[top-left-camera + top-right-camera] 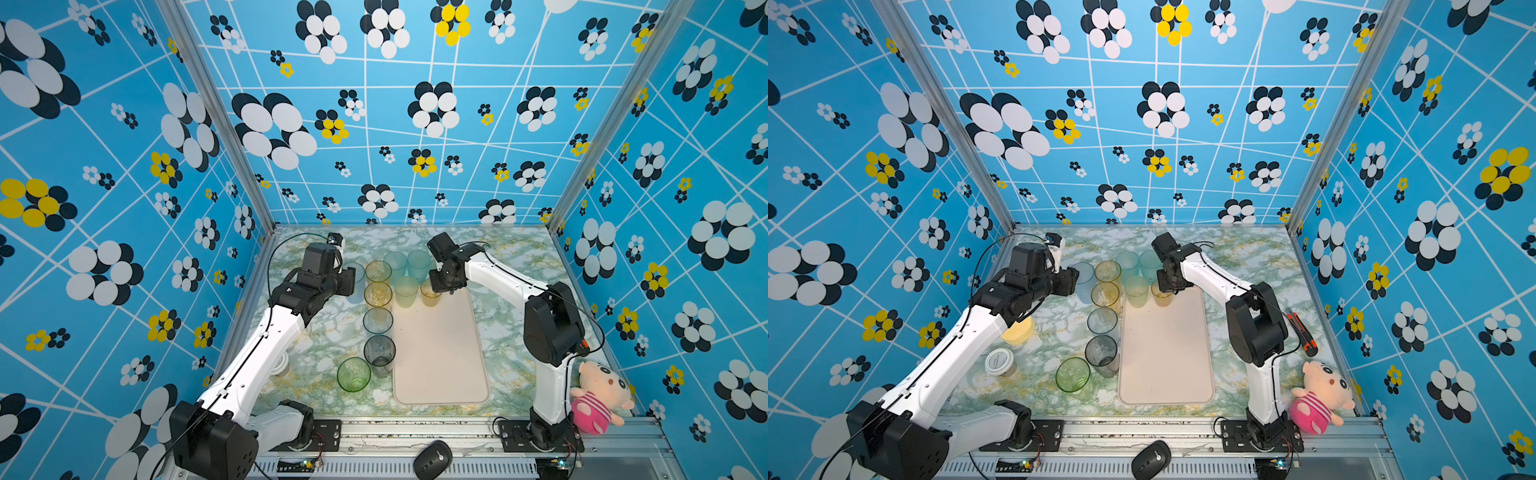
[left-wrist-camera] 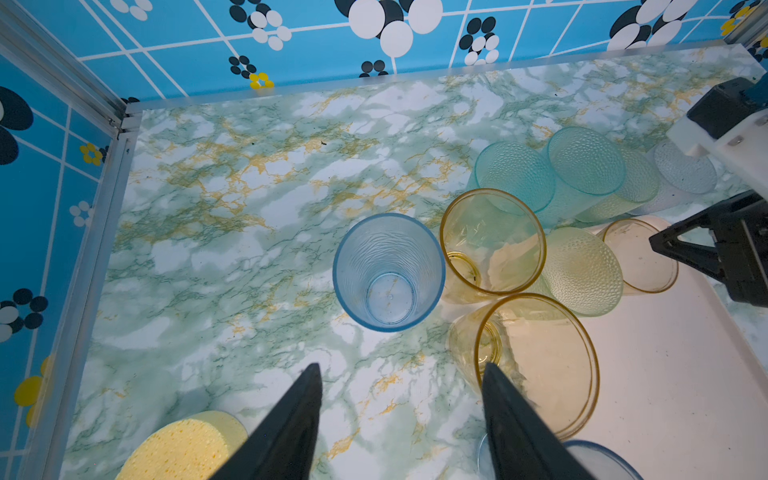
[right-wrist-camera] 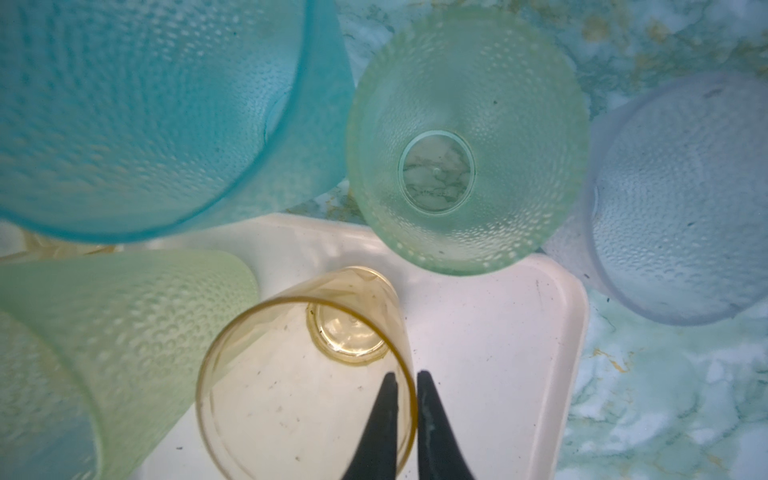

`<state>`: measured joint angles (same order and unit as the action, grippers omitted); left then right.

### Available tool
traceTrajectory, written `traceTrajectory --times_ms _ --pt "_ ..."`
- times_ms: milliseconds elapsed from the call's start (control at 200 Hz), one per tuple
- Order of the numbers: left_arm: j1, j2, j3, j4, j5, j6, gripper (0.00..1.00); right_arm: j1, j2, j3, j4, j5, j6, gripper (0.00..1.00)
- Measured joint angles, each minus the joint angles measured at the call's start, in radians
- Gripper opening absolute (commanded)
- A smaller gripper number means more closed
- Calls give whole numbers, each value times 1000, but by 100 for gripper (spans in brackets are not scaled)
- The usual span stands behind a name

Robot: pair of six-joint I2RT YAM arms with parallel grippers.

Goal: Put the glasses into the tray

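The amber glass point(image 3: 299, 374) stands upright on the middle of the far end of the tray point(image 3: 498, 332). Other glasses point(image 1: 378, 320) stand on the marble table point(image 1: 316, 353) by the tray's left edge and far end. The right gripper point(image 3: 407, 374) straddles the amber glass's rim with its fingers narrow; whether they pinch it is unclear. The left gripper point(image 2: 401, 364), fingers wide apart, hovers near a blue glass point(image 2: 388, 272). Print on the white lid point(image 1: 999, 361) is too small to read.

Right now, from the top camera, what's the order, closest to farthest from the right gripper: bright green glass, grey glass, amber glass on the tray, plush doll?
From the right gripper, in a top view:
1. amber glass, on the tray's far end, rim between the jaws.
2. grey glass, left of the tray.
3. bright green glass, farther left and forward.
4. plush doll, front right corner.
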<state>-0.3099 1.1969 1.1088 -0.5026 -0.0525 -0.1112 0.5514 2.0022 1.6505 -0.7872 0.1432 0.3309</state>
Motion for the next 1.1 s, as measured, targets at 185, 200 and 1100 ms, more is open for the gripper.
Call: traceTrajectory --times_ms 185,200,1100 --pt "0 0 0 0 0 0 62 0 0 0 11 0 0 18" --pt "0 0 0 0 0 0 62 0 0 0 11 0 0 19" --pt "-48 2 3 -4 -31 11 60 -244 -266 -120 62 -3 -5 24"
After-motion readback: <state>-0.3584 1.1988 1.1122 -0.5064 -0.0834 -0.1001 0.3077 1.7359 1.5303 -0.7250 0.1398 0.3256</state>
